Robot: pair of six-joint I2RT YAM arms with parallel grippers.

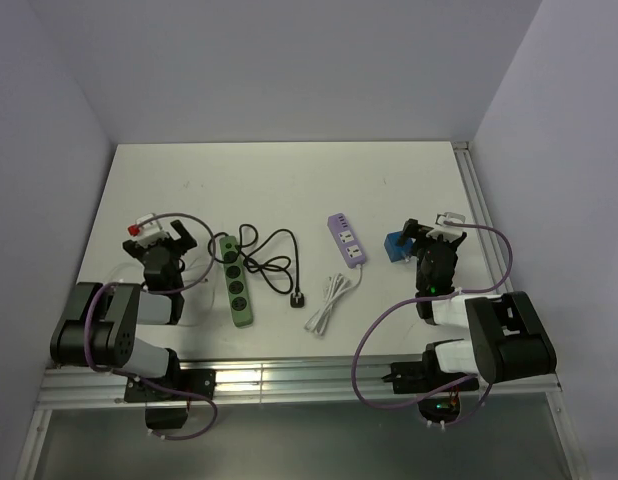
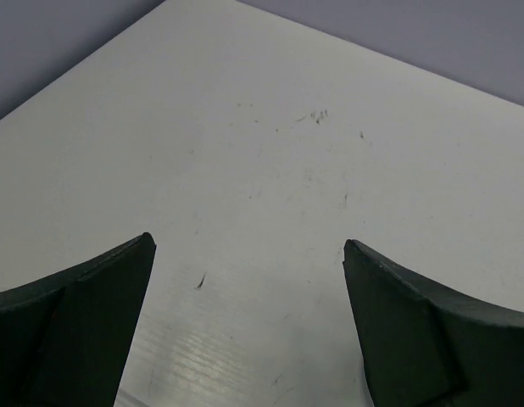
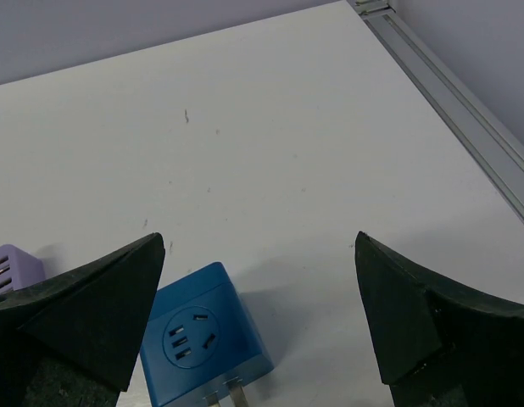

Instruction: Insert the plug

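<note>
The blue plug point(image 1: 395, 248) lies on the white table at the right, just left of my right gripper point(image 1: 426, 238). In the right wrist view the plug point(image 3: 203, 335) lies beside my left fingertip point(image 3: 118, 288), socket face up, metal prongs toward the camera. My right gripper point(image 3: 258, 246) is open and empty, with the plug at its left side. The green power strip point(image 1: 235, 281) lies at the left. My left gripper point(image 1: 164, 237) is open and empty, left of the strip. In the left wrist view my left gripper point(image 2: 249, 246) is over bare table.
A purple power strip point(image 1: 347, 238) with a coiled white cable point(image 1: 331, 300) lies in the middle; its corner shows in the right wrist view point(image 3: 12, 264). The green strip's black cord and plug point(image 1: 279, 270) lie beside it. A metal rail point(image 3: 448, 93) runs along the table's right edge.
</note>
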